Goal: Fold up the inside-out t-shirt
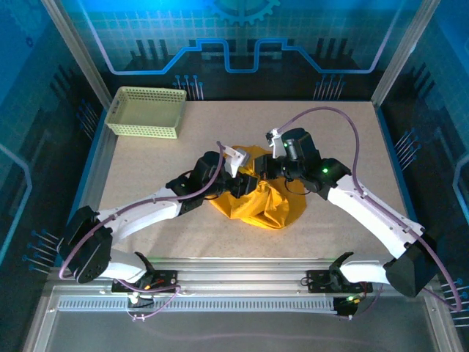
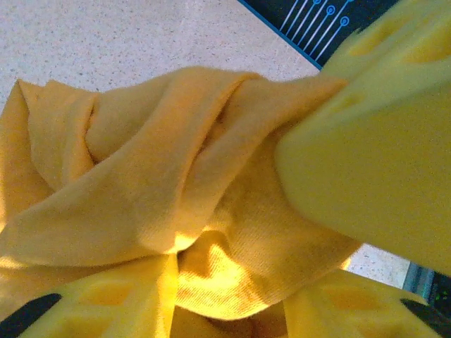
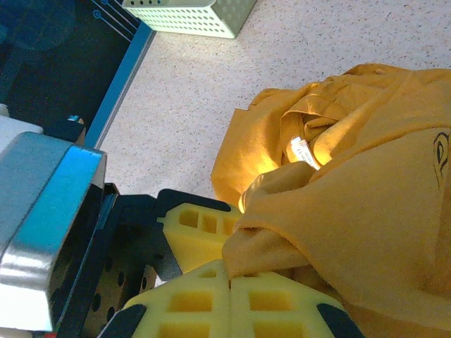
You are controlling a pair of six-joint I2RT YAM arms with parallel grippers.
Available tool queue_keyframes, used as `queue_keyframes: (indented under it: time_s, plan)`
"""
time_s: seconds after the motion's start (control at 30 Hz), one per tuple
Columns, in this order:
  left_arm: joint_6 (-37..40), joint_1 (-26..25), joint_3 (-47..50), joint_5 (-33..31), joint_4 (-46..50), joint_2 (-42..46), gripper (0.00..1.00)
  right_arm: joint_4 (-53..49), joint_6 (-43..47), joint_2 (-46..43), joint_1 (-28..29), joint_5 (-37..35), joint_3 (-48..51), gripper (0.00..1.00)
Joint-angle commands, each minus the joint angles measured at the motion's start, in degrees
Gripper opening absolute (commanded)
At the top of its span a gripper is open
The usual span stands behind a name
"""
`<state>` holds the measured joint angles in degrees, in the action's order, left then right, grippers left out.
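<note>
Speckled beige table (image 1: 330, 147) inside blue-lit patterned walls (image 1: 242, 29); pale mesh basket (image 1: 146, 111) at upper left. Crumpled at frame centre: inside-out t-shirt (image 1: 267, 209), directly between both tools. Right gripper (image 3: 231, 278) pinched tight on a cloth fold. Left gripper (image 2: 218, 313) half-spread, cloth bunched between; whether clamped, cannot tell.

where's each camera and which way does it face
top external: above and behind, looking down on the table; left arm and right arm show
left wrist: on left arm, facing t-shirt folds; left end effector at bottom
right wrist: on right arm, facing t-shirt and basket; right end effector at bottom
shared: t-shirt in all three
</note>
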<state>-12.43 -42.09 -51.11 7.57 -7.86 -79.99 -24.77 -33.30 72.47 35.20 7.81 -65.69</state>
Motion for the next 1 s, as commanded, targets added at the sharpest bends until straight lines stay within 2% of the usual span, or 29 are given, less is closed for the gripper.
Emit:
queue_keyframes:
  time_s: [0.0, 0.1, 0.23, 0.43, 0.53, 0.57, 0.6, 0.7, 0.83, 0.97]
  plan:
    - [-0.16, -0.03, -0.68, 0.17, -1.43, -0.65, 0.34, 0.59, -0.78, 0.08, 0.15, -1.4, -0.71, 0.0]
    - [-0.35, -0.02, -0.94, -0.83, -0.72, -0.8, 0.14, -0.28, -1.12, 0.73, -0.34, -2.95, -0.73, 0.0]
    - [-1.53, -0.01, -0.63, -0.49, -1.16, -0.4, 0.0, -1.01, -1.2, 3.02, -1.81, -2.87, -1.59, 0.0]
    - [-2.82, 0.05, -0.92, 1.06, -0.41, 0.23, 0.0, -1.0, -0.04, 5.1, -2.11, -3.45, -2.42, 0.0]
    - [-4.35, 0.65, -0.75, 3.21, -0.26, 2.15, 0.0, -2.96, 2.31, 5.66, -5.09, -5.26, -2.42, 0.2]
    - [-5.4, 1.53, -0.47, 4.47, -0.63, 2.83, 0.0, -3.84, 2.97, 5.36, -7.64, -4.35, -1.97, 0.32]
    - [-6.91, 2.79, -0.1, 5.97, -1.27, 3.31, 0.0, -3.37, 3.62, 4.32, -9.7, -2.51, -0.8, 0.39]
    - [-11.12, 7.28, 0.91, 10.17, -3.37, 4.34, 0.0, 0.17, 6.3, -2.47, -11.65, 1.74, 3.8, 0.55]
    - [-11.86, 8.63, 0.72, 10.94, -3.58, 5.25, 0.0, 2.39, 7.46, -8.38, -7.94, 3.2, 9.05, 0.63]
    - [-12.36, 8.67, 0.92, 11.72, -4.52, 6.06, 0.0, 8.27, 4.01, -7.77, -4.0, 4.47, 14.36, 0.65]
